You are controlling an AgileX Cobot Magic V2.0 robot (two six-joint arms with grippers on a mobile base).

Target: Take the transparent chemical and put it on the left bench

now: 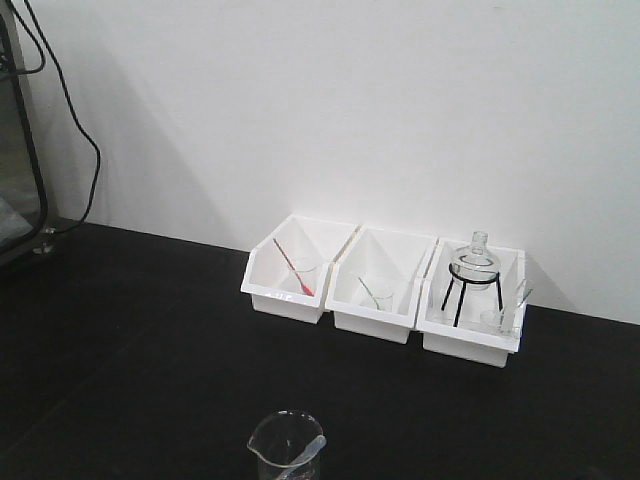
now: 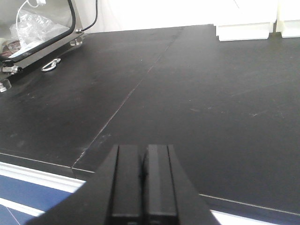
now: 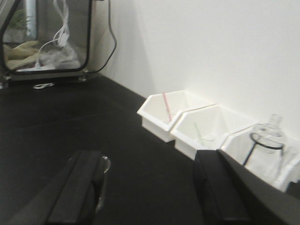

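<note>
Three white bins (image 1: 372, 290) sit along the wall on the black bench (image 1: 130, 340); one clear pipette (image 1: 305, 455) leans in a glass beaker (image 1: 283, 447) at the front edge. Left gripper (image 2: 143, 161) is closed, empty. Right gripper (image 3: 147, 187) is wide open, holding nothing, beaker well beyond and below its left finger.

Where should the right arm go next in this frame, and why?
Probably back the right gripper straight away, jaws open. The beaker holding the transparent pipette already stands on the black bench with the three white bins. The open fingers sit well clear of its rim, so this motion should not tip it.
</note>
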